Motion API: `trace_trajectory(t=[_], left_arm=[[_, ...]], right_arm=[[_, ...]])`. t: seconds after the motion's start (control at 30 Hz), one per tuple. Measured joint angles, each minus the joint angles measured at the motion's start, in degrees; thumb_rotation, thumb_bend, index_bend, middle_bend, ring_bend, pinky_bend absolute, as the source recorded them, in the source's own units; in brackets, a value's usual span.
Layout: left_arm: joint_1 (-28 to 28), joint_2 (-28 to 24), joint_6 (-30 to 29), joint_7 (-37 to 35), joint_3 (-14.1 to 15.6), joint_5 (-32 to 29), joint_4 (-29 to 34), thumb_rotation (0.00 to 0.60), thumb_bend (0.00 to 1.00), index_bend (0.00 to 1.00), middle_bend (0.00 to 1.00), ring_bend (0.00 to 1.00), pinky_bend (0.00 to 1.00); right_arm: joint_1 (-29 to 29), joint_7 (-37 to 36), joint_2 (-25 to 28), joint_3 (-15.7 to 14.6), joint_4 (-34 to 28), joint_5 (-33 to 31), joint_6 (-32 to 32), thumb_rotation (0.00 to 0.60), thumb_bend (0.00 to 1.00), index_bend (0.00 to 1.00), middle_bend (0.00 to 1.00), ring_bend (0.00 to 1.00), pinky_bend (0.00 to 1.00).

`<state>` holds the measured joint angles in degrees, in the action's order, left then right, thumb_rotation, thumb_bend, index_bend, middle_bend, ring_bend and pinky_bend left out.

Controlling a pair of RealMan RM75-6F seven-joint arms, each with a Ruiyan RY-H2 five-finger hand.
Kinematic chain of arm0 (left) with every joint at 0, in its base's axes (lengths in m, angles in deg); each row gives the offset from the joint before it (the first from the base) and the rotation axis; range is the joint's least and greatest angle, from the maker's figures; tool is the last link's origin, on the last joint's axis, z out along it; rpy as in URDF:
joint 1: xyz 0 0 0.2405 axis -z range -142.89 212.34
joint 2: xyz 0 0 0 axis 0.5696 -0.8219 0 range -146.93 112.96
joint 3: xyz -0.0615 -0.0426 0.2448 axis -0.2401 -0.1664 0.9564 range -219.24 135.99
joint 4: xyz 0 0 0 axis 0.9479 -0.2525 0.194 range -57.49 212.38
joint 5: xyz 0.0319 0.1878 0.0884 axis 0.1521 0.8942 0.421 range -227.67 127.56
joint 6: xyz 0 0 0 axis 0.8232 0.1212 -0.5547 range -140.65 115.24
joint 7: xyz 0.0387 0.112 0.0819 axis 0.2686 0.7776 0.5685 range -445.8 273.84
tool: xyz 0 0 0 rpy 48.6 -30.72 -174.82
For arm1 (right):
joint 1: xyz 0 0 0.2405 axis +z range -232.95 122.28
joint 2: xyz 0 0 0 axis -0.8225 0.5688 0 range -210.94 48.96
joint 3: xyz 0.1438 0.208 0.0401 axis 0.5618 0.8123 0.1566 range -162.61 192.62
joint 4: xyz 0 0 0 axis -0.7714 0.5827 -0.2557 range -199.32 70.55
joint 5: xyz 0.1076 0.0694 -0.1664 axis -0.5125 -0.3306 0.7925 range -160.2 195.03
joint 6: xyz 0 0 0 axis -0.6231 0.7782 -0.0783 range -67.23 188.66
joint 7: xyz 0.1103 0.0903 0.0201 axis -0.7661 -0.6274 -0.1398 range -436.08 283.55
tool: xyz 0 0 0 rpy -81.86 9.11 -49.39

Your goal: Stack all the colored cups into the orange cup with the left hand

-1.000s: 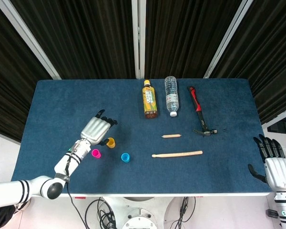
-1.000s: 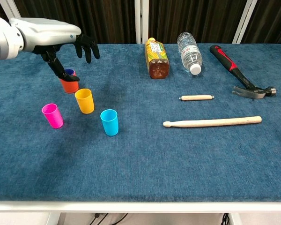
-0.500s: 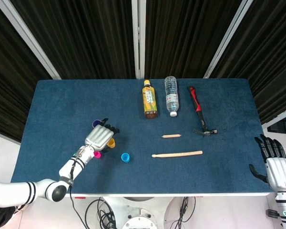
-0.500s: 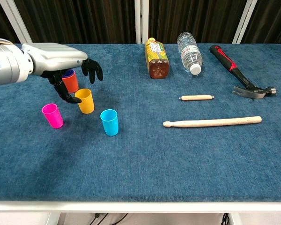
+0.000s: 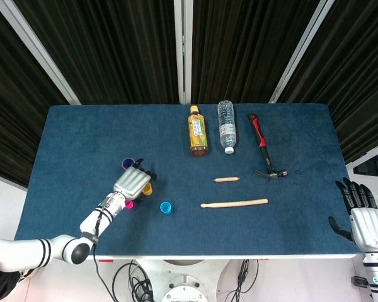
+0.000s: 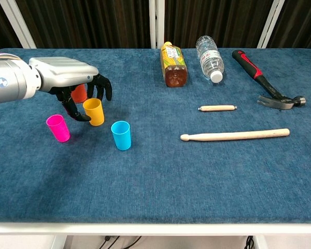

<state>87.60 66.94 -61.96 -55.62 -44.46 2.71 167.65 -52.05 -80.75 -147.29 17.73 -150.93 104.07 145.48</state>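
Note:
The orange cup (image 6: 80, 94) stands at the left, mostly hidden behind my left hand, with a purple cup (image 5: 127, 163) nested inside it. A yellow cup (image 6: 94, 111) stands just in front of it. My left hand (image 6: 67, 78) hovers low over the yellow cup, thumb on its left and fingers curled down behind it, holding nothing. The pink cup (image 6: 58, 128) and the light blue cup (image 6: 121, 135) stand upright nearer the front edge. My right hand (image 5: 367, 220) hangs open beyond the table's right front corner.
A tea bottle (image 6: 172, 64) and a clear water bottle (image 6: 209, 58) lie at the back centre. A red-handled hammer (image 6: 264, 83) lies at the right. A short wooden stick (image 6: 217, 108) and a drumstick (image 6: 235, 135) lie mid-table.
My left hand has come away from above the orange cup, moved toward the front and lowered around the yellow cup. The cups and the right hand have not moved.

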Motion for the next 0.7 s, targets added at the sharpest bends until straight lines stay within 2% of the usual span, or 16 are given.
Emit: trace_trajectory(t=[0.27, 0.47, 0.7], left_arm=[[-0.23, 1.98, 0.35, -1.80, -0.37, 1.82, -2.85, 0.600, 0.25, 0.41, 0.41, 0.44, 0.11], [-0.42, 2.16, -0.02, -2.02, -0.71, 2.11, -2.99, 0.600, 0.26, 0.48, 0.47, 0.50, 0.18], [-0.52, 1.94, -0.07, -1.91, -0.90, 1.94, -2.63, 0.600, 0.28, 0.49, 0.48, 0.52, 0.19]], right_arm=[[-0.24, -0.22, -0.06, -0.08, 0.39, -0.14, 0.12, 0.600, 0.27, 0.00, 0.00, 0.00, 0.00], [-0.18, -0.53, -0.13, -0.01, 0.64, -0.26, -0.04, 0.600, 0.27, 0.00, 0.00, 0.00, 0.00], [-0.24, -0.63, -0.12, 0.00, 0.63, -0.14, 0.17, 0.600, 0.27, 0.00, 0.00, 0.00, 0.00]])
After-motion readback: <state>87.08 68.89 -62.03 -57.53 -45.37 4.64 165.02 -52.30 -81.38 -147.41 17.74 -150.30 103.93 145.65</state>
